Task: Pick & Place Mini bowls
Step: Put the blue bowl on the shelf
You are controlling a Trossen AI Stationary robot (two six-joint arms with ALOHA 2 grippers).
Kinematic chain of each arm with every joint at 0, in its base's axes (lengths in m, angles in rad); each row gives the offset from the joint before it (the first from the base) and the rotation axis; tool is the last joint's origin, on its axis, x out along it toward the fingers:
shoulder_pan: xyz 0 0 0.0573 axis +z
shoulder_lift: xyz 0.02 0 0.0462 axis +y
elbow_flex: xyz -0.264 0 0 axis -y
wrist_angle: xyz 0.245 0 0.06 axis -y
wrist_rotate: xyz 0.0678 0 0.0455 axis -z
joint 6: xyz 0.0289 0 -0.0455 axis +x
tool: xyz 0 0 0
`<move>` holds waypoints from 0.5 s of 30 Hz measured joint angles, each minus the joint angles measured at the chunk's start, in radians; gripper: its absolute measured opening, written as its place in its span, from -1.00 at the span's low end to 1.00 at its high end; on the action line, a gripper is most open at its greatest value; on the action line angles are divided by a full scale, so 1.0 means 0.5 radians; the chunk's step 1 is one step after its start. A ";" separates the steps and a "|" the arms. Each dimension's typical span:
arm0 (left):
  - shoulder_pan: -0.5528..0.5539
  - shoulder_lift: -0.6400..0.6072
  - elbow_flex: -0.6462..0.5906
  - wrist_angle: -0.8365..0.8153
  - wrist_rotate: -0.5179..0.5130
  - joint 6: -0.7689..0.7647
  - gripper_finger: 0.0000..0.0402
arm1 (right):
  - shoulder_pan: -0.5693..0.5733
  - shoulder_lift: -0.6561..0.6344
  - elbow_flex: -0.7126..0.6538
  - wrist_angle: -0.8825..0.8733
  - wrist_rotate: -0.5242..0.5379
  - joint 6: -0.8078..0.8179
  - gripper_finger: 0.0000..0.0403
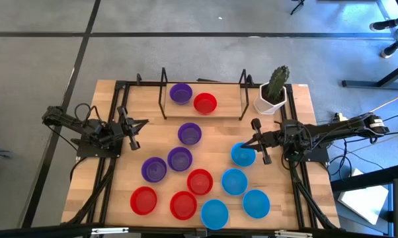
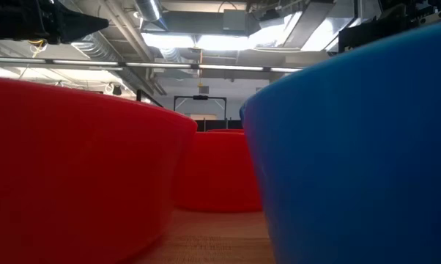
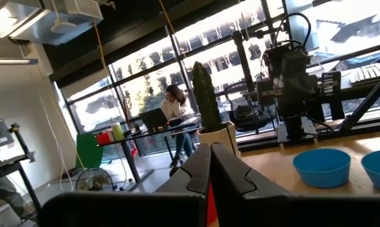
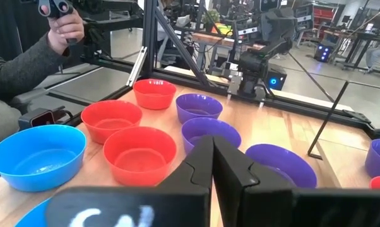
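12 smooth, round, seemingly plastic mini bowls (image 1: 180, 158)

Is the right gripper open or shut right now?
Shut. In its wrist view the right gripper's two dark fingers meet with nothing between them.

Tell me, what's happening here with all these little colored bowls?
Nothing is being held right now. Two robot arms wait at the table's sides, the left gripper and right gripper both shut and empty. A purple bowl and a red bowl sit in the rack at the back; the other mini bowls lie spread over the table.
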 joint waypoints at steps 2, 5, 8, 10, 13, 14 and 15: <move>0.000 0.000 0.000 0.000 0.000 -0.003 -0.96 | 0.000 0.000 0.000 0.003 0.000 0.022 -0.94; 0.000 0.001 0.000 0.000 -0.001 -0.004 -0.95 | 0.000 0.000 0.000 0.003 0.000 0.047 -0.94; 0.000 0.000 0.000 0.000 -0.001 -0.003 -0.96 | 0.000 0.000 0.000 0.003 0.007 0.100 -0.94; 0.000 0.000 0.000 0.000 -0.001 -0.003 -0.97 | 0.000 0.000 0.032 -0.065 0.060 0.224 -0.95; 0.000 0.000 0.000 -0.001 -0.002 -0.003 -0.98 | 0.024 0.015 0.213 -0.472 0.212 0.312 -0.98; 0.000 0.000 0.000 -0.001 -0.002 -0.004 -0.98 | 0.047 0.040 0.280 -0.633 0.294 0.340 -0.98; 0.000 0.000 0.000 -0.001 -0.002 -0.009 -0.98 | 0.077 0.073 0.337 -0.793 0.396 0.371 -0.97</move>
